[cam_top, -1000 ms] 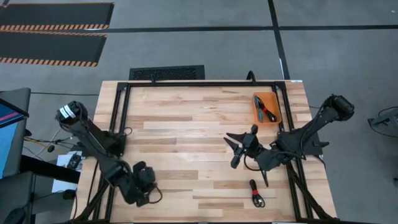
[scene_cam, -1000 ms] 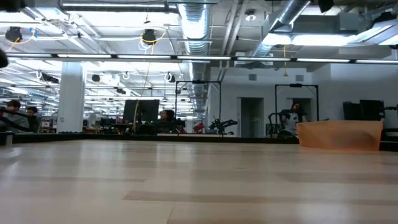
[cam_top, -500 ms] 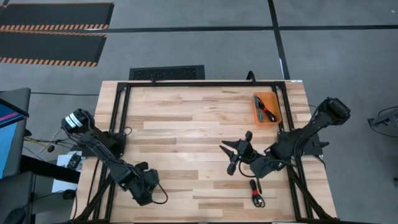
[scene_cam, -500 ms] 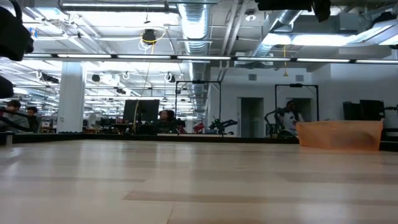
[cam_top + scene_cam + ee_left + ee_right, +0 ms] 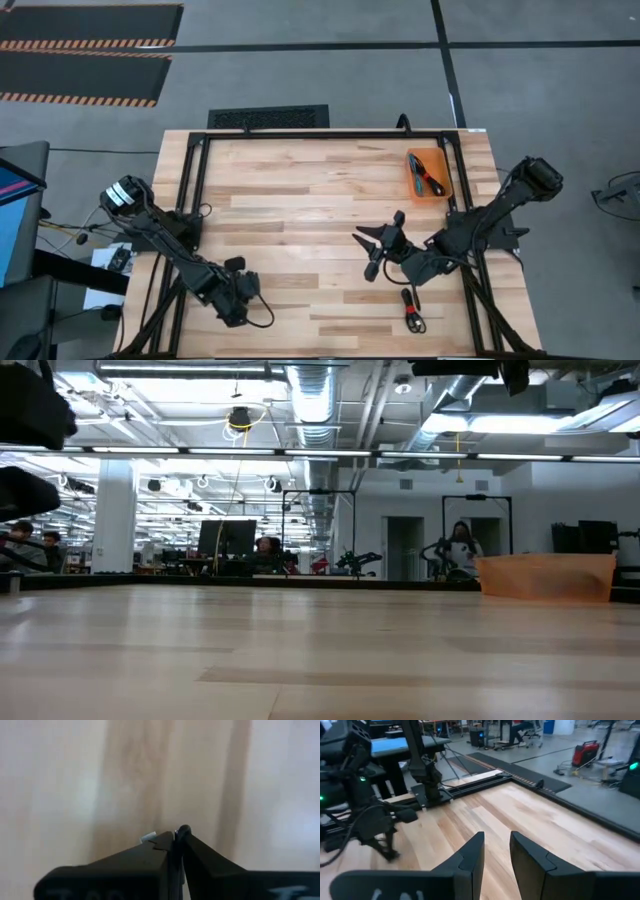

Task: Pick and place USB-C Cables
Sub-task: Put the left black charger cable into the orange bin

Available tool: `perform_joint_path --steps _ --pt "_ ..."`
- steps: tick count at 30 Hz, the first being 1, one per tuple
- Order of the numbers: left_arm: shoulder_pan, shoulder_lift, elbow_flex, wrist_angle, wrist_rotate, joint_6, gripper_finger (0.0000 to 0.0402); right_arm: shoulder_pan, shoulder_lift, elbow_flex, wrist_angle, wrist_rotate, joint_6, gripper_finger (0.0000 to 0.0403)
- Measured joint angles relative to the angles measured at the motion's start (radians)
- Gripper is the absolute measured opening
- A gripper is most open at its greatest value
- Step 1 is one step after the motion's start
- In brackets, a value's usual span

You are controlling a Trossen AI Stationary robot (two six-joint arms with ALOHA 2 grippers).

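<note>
Both arms barely shifted since half a second back; left gripper pinched together, right gripper slightly apart, empty. Black-and-red cable lay lengthwise toward the table's near edge.

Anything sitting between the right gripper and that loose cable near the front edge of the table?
Nothing: in the high view only bare wood separates the right gripper from the black-and-red cable. The right arm's wrist hangs well above that gap.

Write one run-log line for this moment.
left end effector: shut on a thin dark cable, near table's front-left | right end effector: open, empty, mid-table | black-red cable: on table | orange tray: holds cables
</note>
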Motion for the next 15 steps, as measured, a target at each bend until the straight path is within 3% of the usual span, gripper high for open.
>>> perform_joint_path --steps 7,15 --pt "0.029 0.000 0.000 0.022 -0.263 0.059 0.0012 -0.052 0.045 0.000 0.047 -0.127 0.000 0.0118" --pt "0.092 -0.002 0.000 0.209 -0.425 0.232 0.0006 -0.095 0.086 -0.001 0.092 -0.226 0.004 0.0118"
